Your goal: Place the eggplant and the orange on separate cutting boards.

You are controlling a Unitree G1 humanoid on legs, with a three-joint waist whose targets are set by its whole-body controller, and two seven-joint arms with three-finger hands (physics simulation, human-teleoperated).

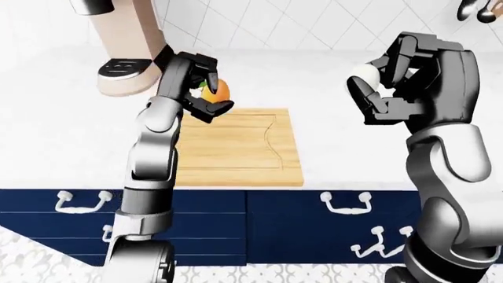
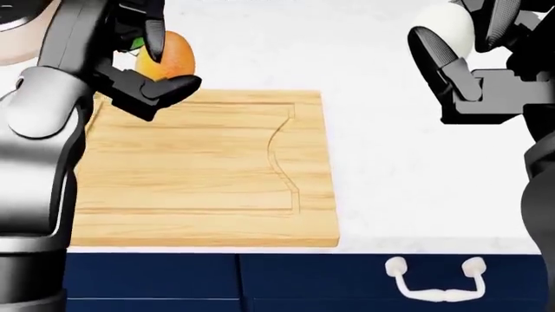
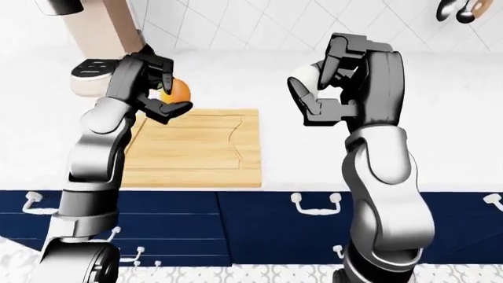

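An orange (image 2: 169, 55) sits in my left hand (image 2: 161, 62), whose fingers are closed round it. The hand hovers over the upper left corner of a wooden cutting board (image 2: 200, 162) lying on the white counter. My right hand (image 2: 451, 45) is raised to the right of the board, above bare counter, and is closed on a white rounded object (image 2: 447, 26). Its fingers hide most of that object. In the left-eye view the orange (image 1: 217, 89) and the white object (image 1: 364, 73) are at about the same height. No purple eggplant and no second board are in view.
A beige appliance (image 1: 125, 53) stands on the counter (image 2: 390, 182) at upper left, behind my left arm. Navy drawers with white handles (image 2: 434, 276) run under the counter edge. Dark utensils (image 1: 476, 9) hang on the tiled wall at upper right.
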